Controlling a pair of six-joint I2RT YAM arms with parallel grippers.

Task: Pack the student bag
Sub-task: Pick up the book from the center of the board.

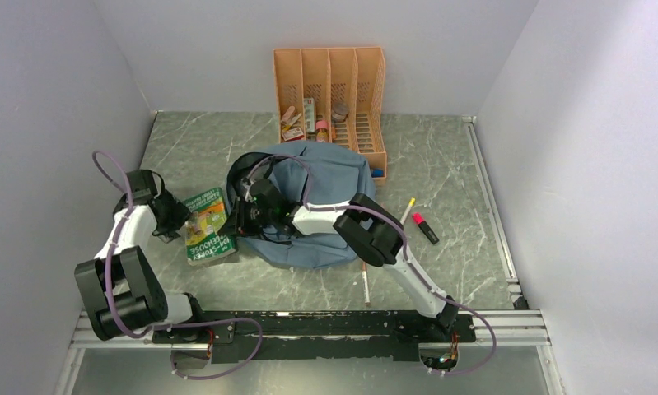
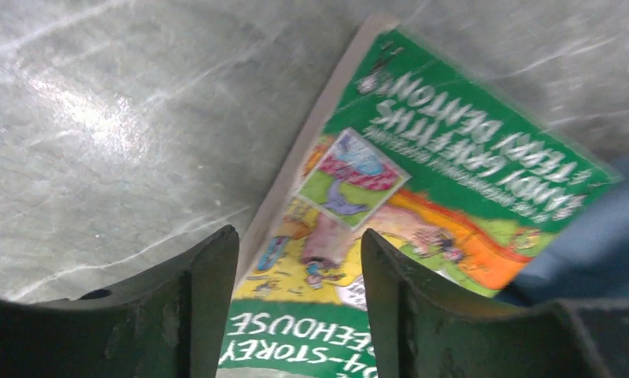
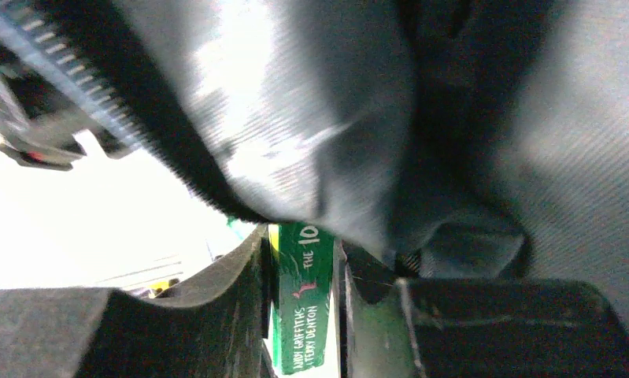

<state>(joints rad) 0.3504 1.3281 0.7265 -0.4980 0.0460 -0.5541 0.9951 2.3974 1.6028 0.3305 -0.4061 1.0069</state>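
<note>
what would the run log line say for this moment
left gripper open over green paperback book | right gripper at dusty-blue fabric backpack opening, grip unclear

**Cloth, glossy paper, plastic, polished marbling**

The student bag (image 1: 329, 177), mid-frame, is soft matt dusty-blue cloth with black zip trim. Its fabric shows a faint sheen close up. The book (image 1: 210, 234), to its left, has a glossy printed paper cover. The file organizer (image 1: 329, 78), top centre, is matt orange plastic. The table (image 1: 441, 164) is smooth, marbled grey-green and light-reflecting.
</note>
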